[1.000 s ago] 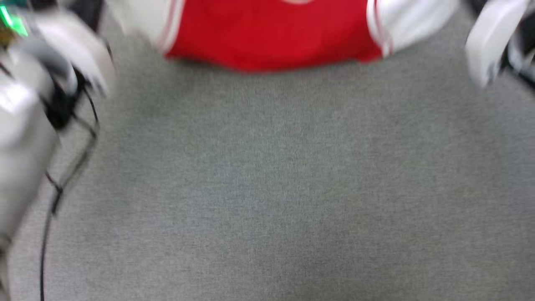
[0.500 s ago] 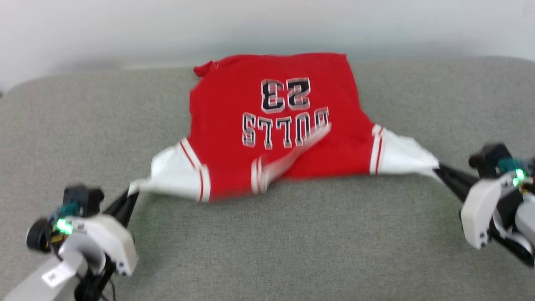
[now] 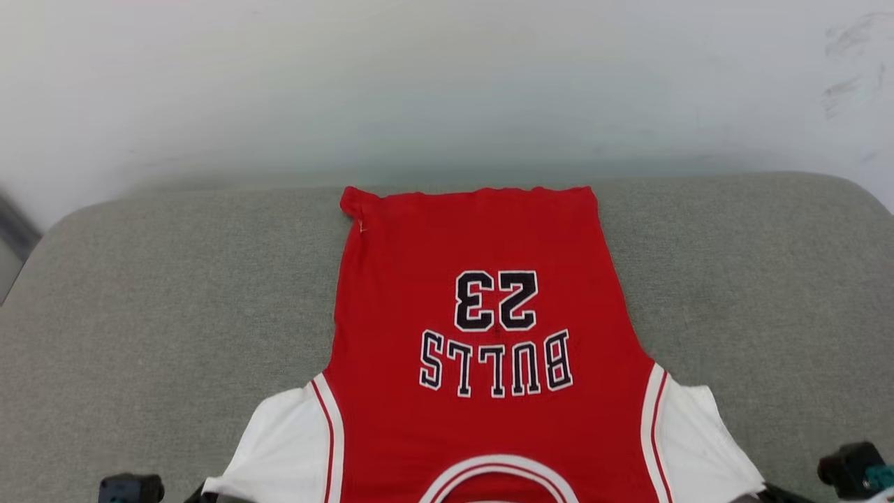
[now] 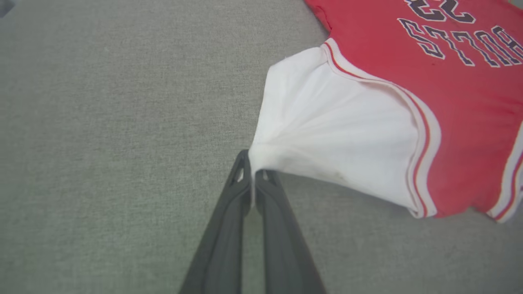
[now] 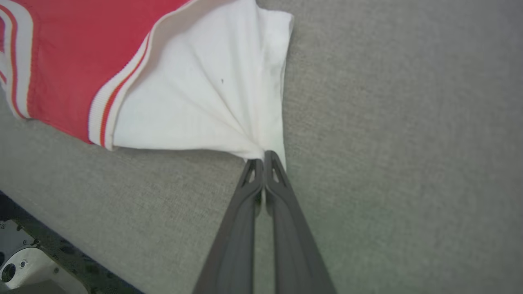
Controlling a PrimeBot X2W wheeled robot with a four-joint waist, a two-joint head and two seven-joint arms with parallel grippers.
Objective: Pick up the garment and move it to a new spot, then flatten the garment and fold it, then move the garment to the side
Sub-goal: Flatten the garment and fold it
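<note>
The garment [image 3: 482, 335], a red jersey with white sleeves and upside-down black "23 BULLS" print, lies spread on the grey cushion [image 3: 140, 293], hem toward the wall, collar nearest me. In the left wrist view my left gripper [image 4: 252, 171] is shut on the tip of one white sleeve [image 4: 327, 130], pulling it taut. My right gripper [image 5: 263, 161] pinches the other white sleeve [image 5: 204, 102] the same way in the right wrist view. Both sleeves fan into creases at the fingertips. In the head view the garment's white sleeves reach the bottom edge.
A pale wall [image 3: 447, 84] rises behind the cushion's far edge. Grey cushion surface spreads wide on both sides of the jersey. The cushion's near edge and part of the robot base [image 5: 24, 269] show at the right wrist view's lower left.
The head camera has tilted up from the cushion front to the wall. The jersey now lies longer and flatter, its collar trim smoothed out; both grippers still hold the sleeves.
</note>
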